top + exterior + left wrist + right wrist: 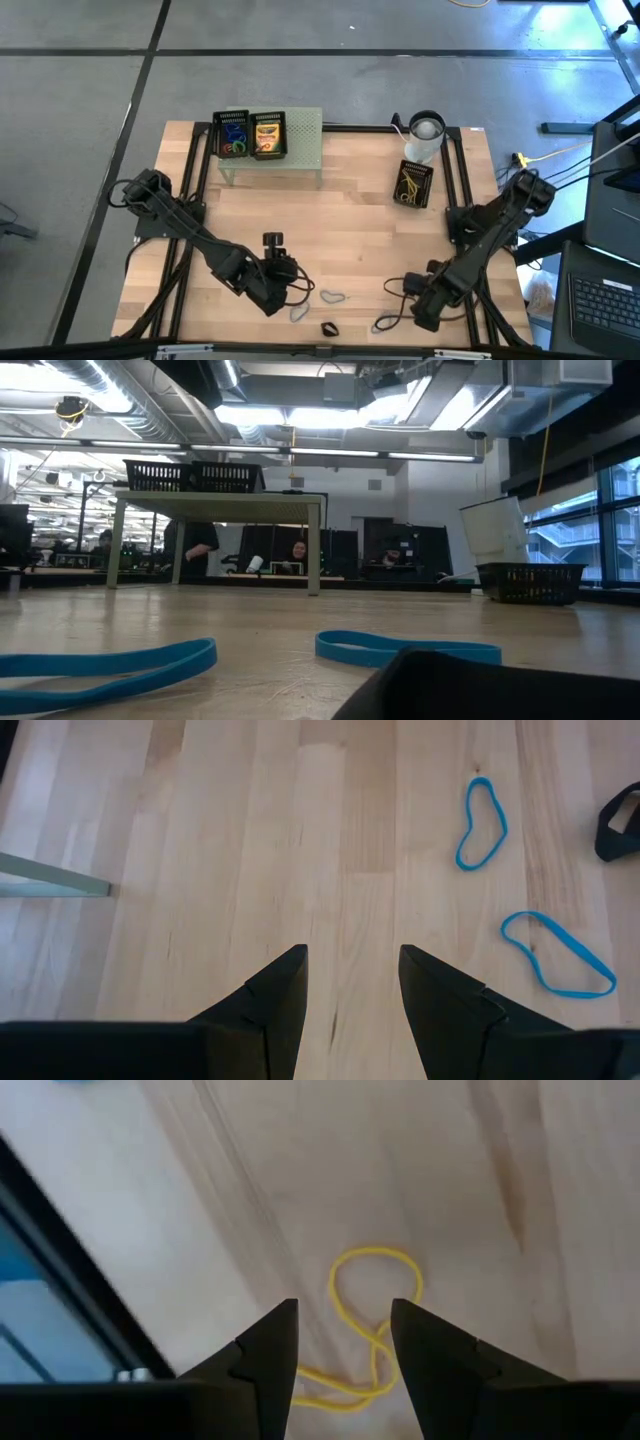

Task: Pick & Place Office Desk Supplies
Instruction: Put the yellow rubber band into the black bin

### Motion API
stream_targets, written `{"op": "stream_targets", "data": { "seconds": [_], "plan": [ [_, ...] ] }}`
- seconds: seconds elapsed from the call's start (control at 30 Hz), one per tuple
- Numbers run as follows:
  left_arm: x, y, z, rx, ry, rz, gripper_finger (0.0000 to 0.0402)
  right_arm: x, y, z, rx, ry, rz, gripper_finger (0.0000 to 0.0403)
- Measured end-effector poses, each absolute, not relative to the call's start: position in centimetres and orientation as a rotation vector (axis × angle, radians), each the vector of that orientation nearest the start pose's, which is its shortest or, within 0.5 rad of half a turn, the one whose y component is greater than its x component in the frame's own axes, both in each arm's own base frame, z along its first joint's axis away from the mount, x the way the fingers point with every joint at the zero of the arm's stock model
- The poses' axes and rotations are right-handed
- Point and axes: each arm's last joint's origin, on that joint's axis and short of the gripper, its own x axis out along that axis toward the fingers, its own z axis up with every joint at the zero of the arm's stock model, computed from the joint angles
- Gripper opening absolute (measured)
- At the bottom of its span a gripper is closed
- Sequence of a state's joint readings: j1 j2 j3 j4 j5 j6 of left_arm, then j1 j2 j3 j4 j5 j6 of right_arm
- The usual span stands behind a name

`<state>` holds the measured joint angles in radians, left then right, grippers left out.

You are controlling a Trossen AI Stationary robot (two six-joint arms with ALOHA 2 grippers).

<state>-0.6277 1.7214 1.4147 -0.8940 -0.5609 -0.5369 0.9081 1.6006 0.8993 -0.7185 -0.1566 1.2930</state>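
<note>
The right end effector [340, 1345] hangs low over the near right of the counter [350, 230], its fingers parted with nothing between them, straddling a yellow rubber band [370, 1305] that lies flat on the wood; the stance looks set for closing on that band. The left end effector [350, 990] sits well up over the near left, likewise parted and empty, pointing at bare wood with two blue loops [480, 825] lying just beside its line, probably next in turn. A small black clip [328, 328] rests at the near edge between the arms. Far left, a pale green stand [300, 150] carries two black baskets: one holds coloured loops [234, 140], the other a crayon box [267, 135]. Far right, a third black basket [414, 184] holds yellow bands, likely where this band belongs, beside a white cup [424, 135].
</note>
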Motion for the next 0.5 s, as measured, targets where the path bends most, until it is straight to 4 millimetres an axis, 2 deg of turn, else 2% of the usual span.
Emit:
{"op": "stream_targets", "data": {
  "seconds": [0.27,0.5],
  "plan": [
    [28.8,-19.0,26.2,0.18,0.956,0.204,0.0153,16.2,21.8,14.1,0.384,1.65,-0.17,0.0162],
    [28.8,-19.0,26.2,0.18,0.956,0.203,0.0153,16.4,22.0,13.3,0.329,1.651,-0.156,0.0162]
  ]
}}
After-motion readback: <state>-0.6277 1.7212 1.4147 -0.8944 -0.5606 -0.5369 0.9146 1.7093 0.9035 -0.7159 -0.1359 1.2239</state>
